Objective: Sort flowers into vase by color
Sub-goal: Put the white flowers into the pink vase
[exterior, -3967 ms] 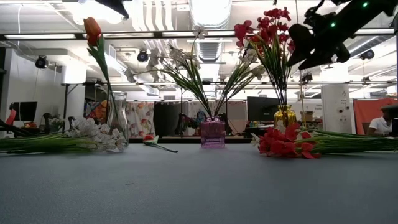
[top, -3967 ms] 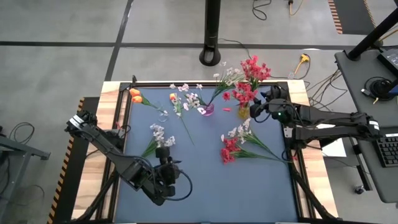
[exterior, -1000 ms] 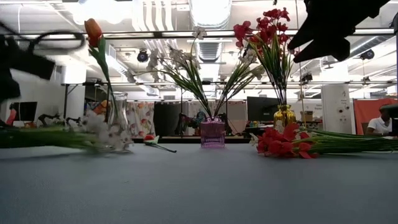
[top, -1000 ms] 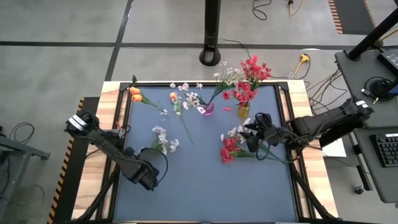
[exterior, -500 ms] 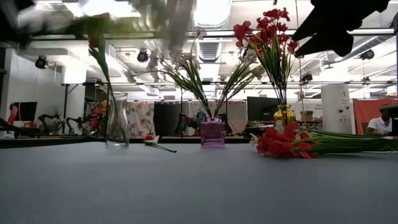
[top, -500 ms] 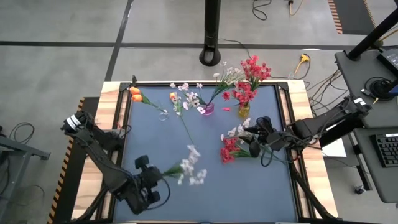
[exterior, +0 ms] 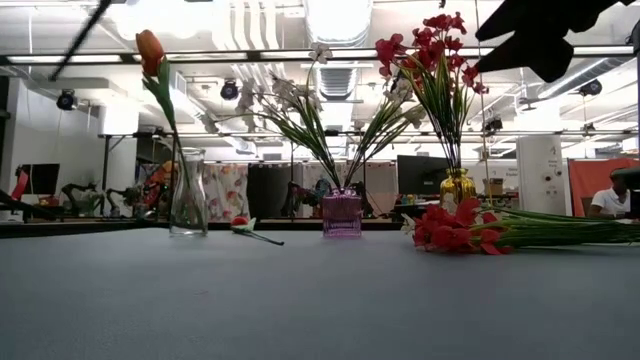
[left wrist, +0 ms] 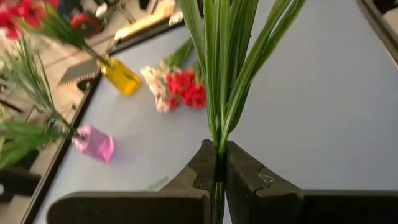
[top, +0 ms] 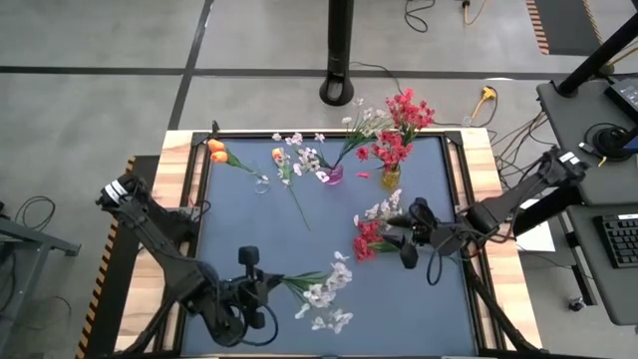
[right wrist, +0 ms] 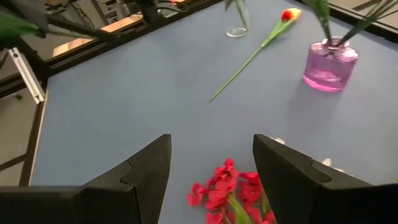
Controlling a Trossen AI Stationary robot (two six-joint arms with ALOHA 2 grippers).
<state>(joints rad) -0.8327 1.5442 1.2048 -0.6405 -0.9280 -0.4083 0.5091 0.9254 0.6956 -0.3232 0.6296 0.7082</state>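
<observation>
left hand (top: 261, 290) clamped on white-blossom green-stemmed spray (top: 321, 291), near-left over tabletop (top: 339, 229) | clear glass vase (exterior: 188, 193): orange tulip | pink glass vase (top: 331, 176): white sprays | yellow glass vase (top: 390, 178): red blossoms | right hand (top: 396, 233) fingers apart above loose red-and-white flowers (top: 373, 231)

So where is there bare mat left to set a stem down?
Bare: the mat in front of the red spray pile, and the middle between the lying orange tulip and that pile. Crowded: the back edge, around the clear vase, pink vase and yellow vase.
</observation>
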